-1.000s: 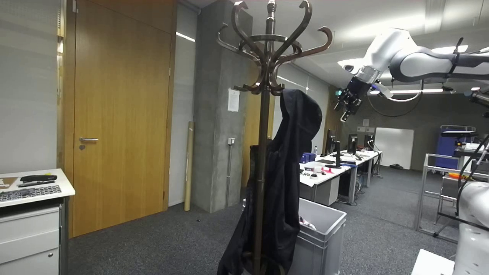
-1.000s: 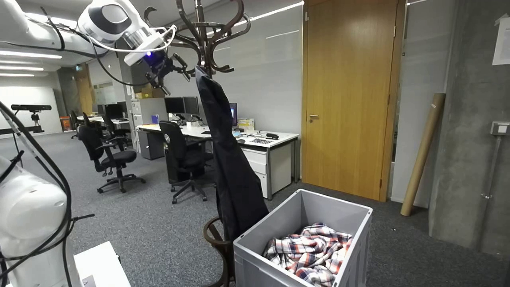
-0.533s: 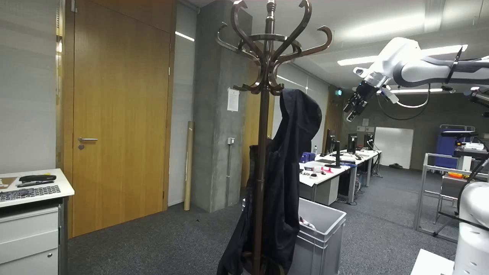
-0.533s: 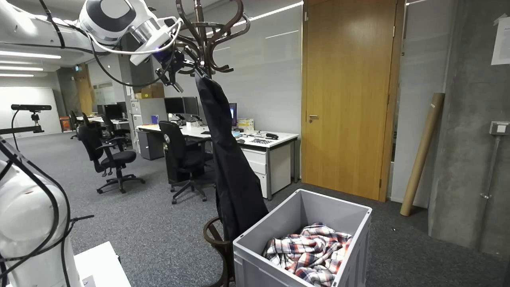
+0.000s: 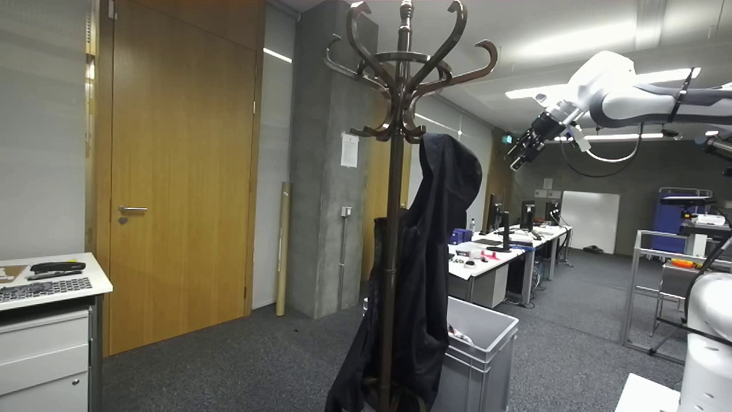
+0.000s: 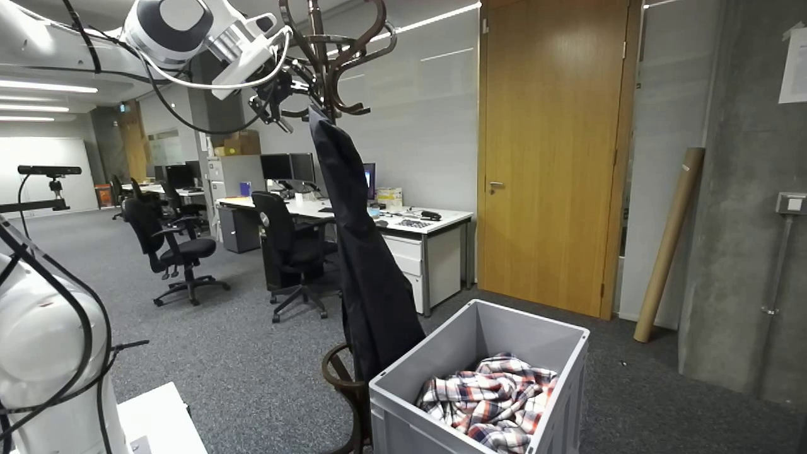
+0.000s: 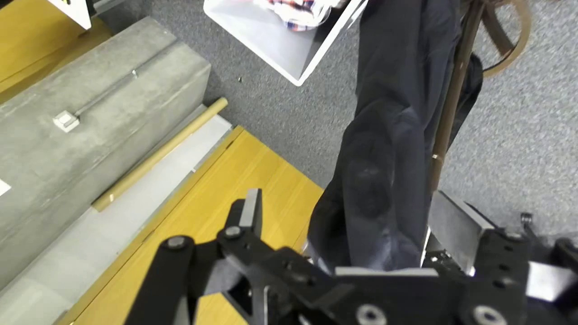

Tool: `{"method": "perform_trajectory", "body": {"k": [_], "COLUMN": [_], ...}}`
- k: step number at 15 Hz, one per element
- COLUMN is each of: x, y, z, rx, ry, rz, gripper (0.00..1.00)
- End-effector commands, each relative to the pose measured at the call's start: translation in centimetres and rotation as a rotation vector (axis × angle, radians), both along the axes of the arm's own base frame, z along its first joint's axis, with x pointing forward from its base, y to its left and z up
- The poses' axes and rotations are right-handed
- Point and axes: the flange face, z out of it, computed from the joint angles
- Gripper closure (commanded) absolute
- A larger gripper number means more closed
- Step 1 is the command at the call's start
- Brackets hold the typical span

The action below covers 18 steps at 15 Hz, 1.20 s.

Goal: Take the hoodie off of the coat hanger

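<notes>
1 hoodie [image 5: 426,269], 1 coat hanger [image 5: 395,189] with 4 upper hooks [image 5: 493,57] showing, 1 gripper [image 7: 351,212], 2 fingers [image 7: 249,210]. 1 gray crate [image 6: 529,334], 1 plaid heap [image 6: 492,403], piece count unclear. 1 cardboard tube [image 6: 669,246]. 2 near office chairs [image 6: 189,250]; farther ones too small to count.

The Franka Panda arm [image 6: 47,47] extends high over its own white base column [image 5: 709,366], the forearm [image 5: 637,106] nearly level in both exterior views and the wrist [image 6: 170,38] bent so that the black Robotiq gripper [image 7: 345,193] slants downward and away from the base column. Showing at the bottom of the wrist view, its two black fingers [image 7: 503,271] stand spread wide apart, the flat grey pads [image 7: 454,225] at their tips turned toward one another across a broad gap.
</notes>
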Motion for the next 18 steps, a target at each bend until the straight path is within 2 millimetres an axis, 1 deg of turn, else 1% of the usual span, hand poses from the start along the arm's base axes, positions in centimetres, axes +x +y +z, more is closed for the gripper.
{"method": "perform_trajectory", "body": {"k": [1,3,5,10,15,18], "x": [0.2,0.2,0.8,3.0,5.2,7.0], "y": [-1.7,-2.2,-2.3,-1.2,0.3,0.7], "z": [3.4,4.3,4.4,4.0,2.7,1.5], "rx": [0.088,0.136,0.187,0.312,0.403,0.423], "ry": [-0.171,-0.243,-0.285,-0.33,-0.335,-0.331], "rz": [0.05,0.106,0.178,0.365,0.52,0.57], "gripper": [0.0,0.0,0.0,0.0,0.0,0.0]}}
